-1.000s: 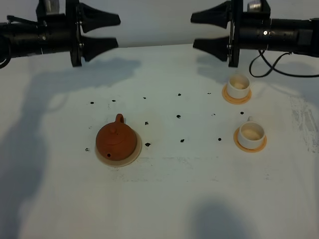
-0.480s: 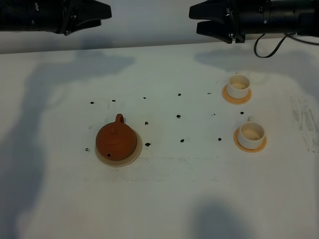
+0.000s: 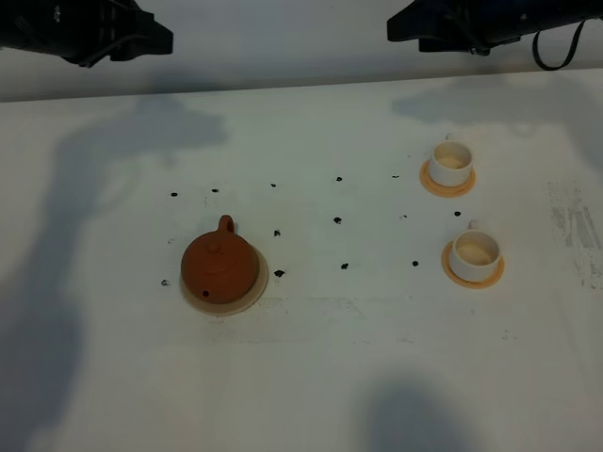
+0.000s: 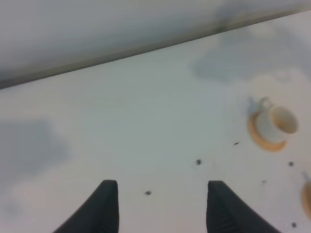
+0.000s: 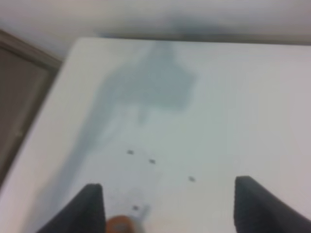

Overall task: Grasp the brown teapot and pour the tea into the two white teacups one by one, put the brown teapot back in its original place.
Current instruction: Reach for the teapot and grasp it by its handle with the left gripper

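Observation:
The brown teapot (image 3: 220,266) sits upright on the cream disc (image 3: 247,299) at the table's left-centre, lid on, handle pointing to the back. Two white teacups, the far one (image 3: 450,162) and the near one (image 3: 474,251), each stand on an orange-tan coaster at the right. My left gripper (image 3: 160,38) is high at the back left, open and empty. My right gripper (image 3: 400,26) is high at the back right, open and empty. The left wrist view shows its open fingers (image 4: 104,204) and one cup (image 4: 274,124). The right wrist view shows open fingers (image 5: 90,206) and a blurred bit of the teapot (image 5: 119,224).
Small black marks (image 3: 337,220) dot the white table (image 3: 320,377) between teapot and cups. A scuffed patch (image 3: 575,226) lies near the right edge. A black cable (image 3: 551,42) hangs from the right arm. The table's back edge meets a grey wall.
Both arms have risen and pulled back toward the top of the exterior view, the left outward to the left, the right outward to the right. Teapot and cups have not moved.

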Controlling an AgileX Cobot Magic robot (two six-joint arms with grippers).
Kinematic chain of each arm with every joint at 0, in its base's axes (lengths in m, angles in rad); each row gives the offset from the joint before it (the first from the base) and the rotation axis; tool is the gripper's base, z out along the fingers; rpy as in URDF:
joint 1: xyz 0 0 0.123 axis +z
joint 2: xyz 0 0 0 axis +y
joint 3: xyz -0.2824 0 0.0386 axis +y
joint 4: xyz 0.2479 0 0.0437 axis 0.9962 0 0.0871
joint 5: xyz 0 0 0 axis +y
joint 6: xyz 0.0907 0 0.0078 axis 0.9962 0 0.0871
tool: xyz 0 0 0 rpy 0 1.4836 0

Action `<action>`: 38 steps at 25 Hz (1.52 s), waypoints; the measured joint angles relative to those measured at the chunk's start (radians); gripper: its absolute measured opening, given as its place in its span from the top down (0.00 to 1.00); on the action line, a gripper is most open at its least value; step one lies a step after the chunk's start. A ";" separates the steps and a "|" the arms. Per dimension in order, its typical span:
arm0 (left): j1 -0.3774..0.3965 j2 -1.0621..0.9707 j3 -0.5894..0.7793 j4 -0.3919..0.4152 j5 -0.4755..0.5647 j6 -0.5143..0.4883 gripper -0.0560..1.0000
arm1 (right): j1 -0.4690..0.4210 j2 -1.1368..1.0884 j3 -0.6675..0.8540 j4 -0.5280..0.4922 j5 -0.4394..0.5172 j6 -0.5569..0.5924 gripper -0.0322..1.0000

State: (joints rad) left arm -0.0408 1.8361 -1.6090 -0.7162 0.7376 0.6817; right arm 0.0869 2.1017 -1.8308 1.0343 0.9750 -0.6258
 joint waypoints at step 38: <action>-0.086 -0.474 0.463 0.438 -0.360 -0.383 0.65 | 0.001 -0.333 0.009 -0.554 0.097 0.282 0.49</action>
State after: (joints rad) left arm -0.1269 1.3626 -1.1459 -0.2777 0.3775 0.2986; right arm 0.0876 1.7689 -1.8218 0.4806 1.0724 -0.3439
